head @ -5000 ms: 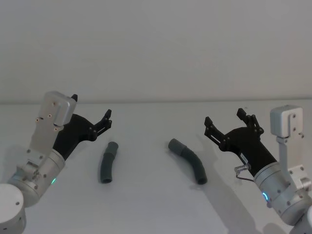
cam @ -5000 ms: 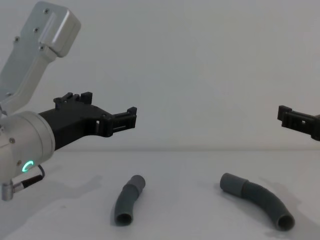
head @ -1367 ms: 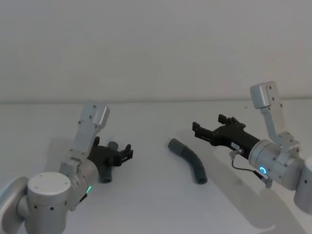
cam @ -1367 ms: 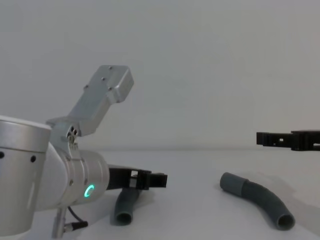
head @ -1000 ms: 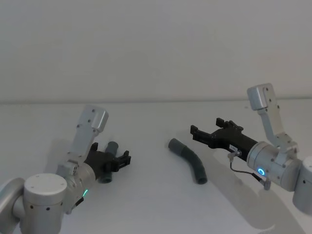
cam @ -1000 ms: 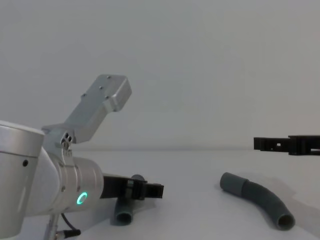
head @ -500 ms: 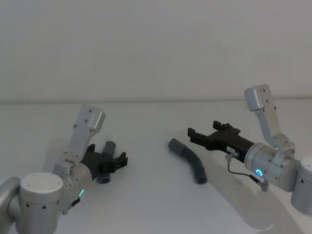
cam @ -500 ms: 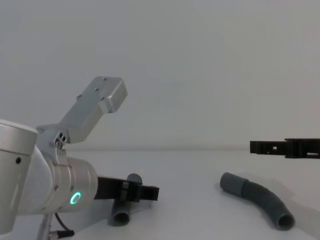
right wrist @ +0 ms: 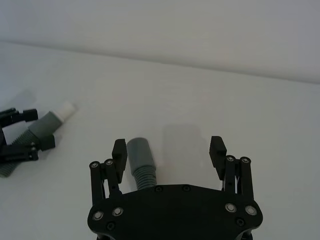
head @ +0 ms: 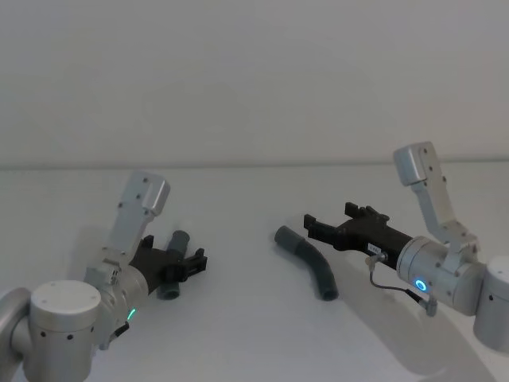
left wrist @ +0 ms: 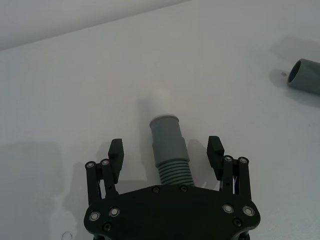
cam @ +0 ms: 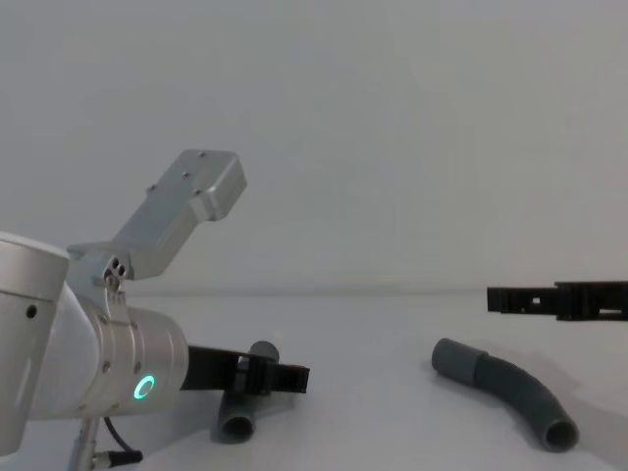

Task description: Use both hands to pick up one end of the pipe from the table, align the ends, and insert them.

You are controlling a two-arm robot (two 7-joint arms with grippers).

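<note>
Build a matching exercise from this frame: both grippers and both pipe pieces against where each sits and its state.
Column one
1. left gripper
2. right gripper
3. short pipe piece
4. long pipe piece

Column two
A. lies curved on the table at the robot's right, untouched
B. open, raised off the table
C. lies on the table inside an open gripper
D. open, down at the table, straddling a pipe piece

Pairs: 1-D, 2-B, 3-C, 4-A

Left claw (left wrist: 165,144) and right claw (right wrist: 168,144) both reach forward, the left low, the right still raised, fingers spread wide.
</note>
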